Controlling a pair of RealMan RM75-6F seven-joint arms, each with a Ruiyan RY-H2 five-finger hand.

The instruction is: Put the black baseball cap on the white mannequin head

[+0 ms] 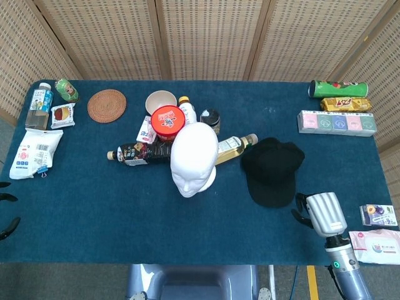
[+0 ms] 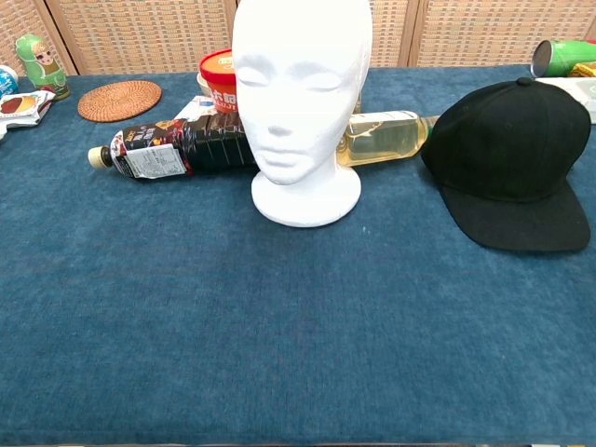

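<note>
- Head view: the right hand, silver-backed with dark fingers, hangs over the near right edge of the blue cloth-covered worktop; its fingers curl under towards the cloth and it holds nothing that can be seen, though how far they are closed I cannot tell.
- At the near left edge only dark fingertips of the left hand show, spread apart and holding nothing.
- The black fabric baseball cap lies flat on the worktop just beyond the right hand, apart from it, brim towards the near edge.
- The white foam mannequin head stands upright just left of the cap, face towards the near edge, bare on top.
- Behind it lie a dark plastic drink bottle and a pale yellow bottle, the latter reaching the cap's crown.
- Chest view: neither hand appears; the cap sits right of the mannequin head.
- Farther back stand a red-lidded tub and a round woven coaster.
</note>
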